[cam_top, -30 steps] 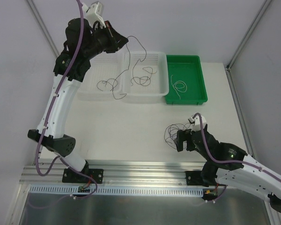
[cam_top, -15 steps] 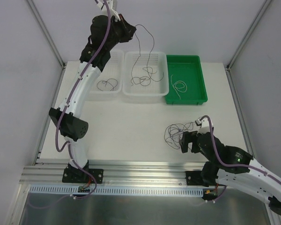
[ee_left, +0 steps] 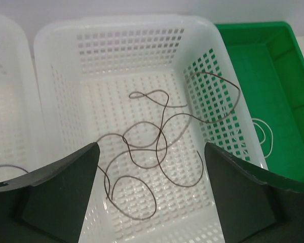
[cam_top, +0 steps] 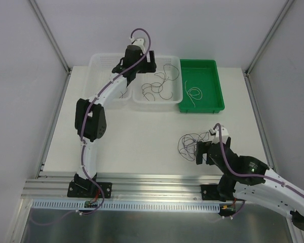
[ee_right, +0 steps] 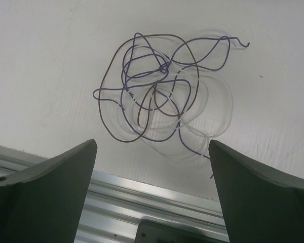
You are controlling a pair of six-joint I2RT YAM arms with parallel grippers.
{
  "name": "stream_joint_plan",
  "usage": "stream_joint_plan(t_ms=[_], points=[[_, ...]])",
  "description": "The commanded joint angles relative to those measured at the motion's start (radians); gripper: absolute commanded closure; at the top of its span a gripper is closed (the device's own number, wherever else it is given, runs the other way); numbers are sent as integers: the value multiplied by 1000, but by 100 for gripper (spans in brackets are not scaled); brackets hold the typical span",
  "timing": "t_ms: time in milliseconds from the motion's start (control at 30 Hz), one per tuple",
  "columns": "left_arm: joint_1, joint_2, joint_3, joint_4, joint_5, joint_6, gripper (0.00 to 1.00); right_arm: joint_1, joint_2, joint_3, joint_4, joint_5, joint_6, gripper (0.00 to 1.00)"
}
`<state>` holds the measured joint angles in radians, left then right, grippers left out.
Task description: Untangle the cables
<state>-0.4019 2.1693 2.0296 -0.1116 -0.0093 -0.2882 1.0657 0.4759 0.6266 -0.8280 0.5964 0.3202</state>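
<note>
Gaping empty, left pincer (ee_left: 151,148) overhangs basket (ee_left: 54,96), right pincer (ee_right: 153,146) overhangs cables (ee_right: 161,67).

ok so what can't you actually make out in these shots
- Left basket: top view, the left arm covers most of its contents; left wrist view cuts it at the frame edge.
- Tangle on the table: strand count unclear; strands overlap in right wrist view, too small from above.
- White cable: left wrist view, edge lost behind the middle basket rim.
</note>
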Motion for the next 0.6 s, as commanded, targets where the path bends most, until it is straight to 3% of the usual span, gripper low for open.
stream_joint_plan(t_ms=[0,167,400,567], points=[[-35,-181,-61,73,6,69,13,7,29,25,-31,62,52,3],[-104,-362,-277,72,-1,78,1,5,75,59,-112,140,154,3],[-274,-566,-604,64,-8,-12,1,-1,125,82,-169,171,230,3],[-385,-657,-810,27,-3,-72,1,-10,165,82,-100,114,229,3]])
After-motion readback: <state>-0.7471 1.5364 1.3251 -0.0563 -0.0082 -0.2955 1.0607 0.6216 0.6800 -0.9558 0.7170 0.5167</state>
